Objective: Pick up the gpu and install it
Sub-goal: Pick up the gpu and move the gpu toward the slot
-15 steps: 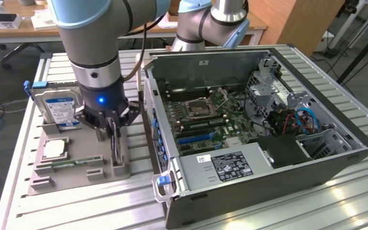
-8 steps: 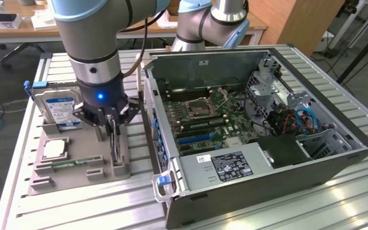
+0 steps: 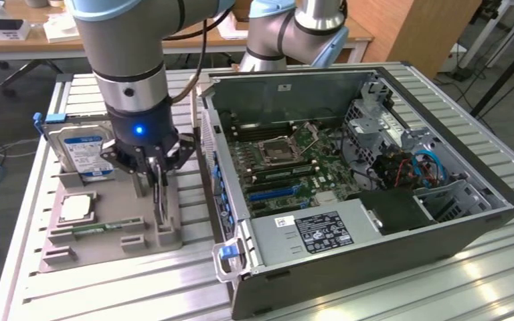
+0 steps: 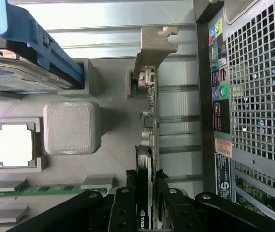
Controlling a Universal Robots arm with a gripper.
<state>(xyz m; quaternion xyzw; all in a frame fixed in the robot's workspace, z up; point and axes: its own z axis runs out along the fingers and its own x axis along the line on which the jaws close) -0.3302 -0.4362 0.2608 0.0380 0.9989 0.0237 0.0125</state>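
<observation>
1. The hand [image 3: 156, 175] is clamping the gpu [image 3: 158, 200] by its upper edge, with fingers [image 4: 123, 208] pressing on both faces.
2. The gpu is standing on edge in the grey holder tray [image 3: 172, 234], which is lying toward the surface's [image 3: 105, 287] edge at the exterior view's left, just beside the open computer case [image 3: 373, 267].
3. A small Nvidia logo [image 4: 142, 220] is showing on the card between the fingers.
4. The hard drive [image 3: 83, 154] is carrying a blue-white label and the case a black-and-white sticker [image 3: 321, 231]; the writing on both is too small to read.
</observation>
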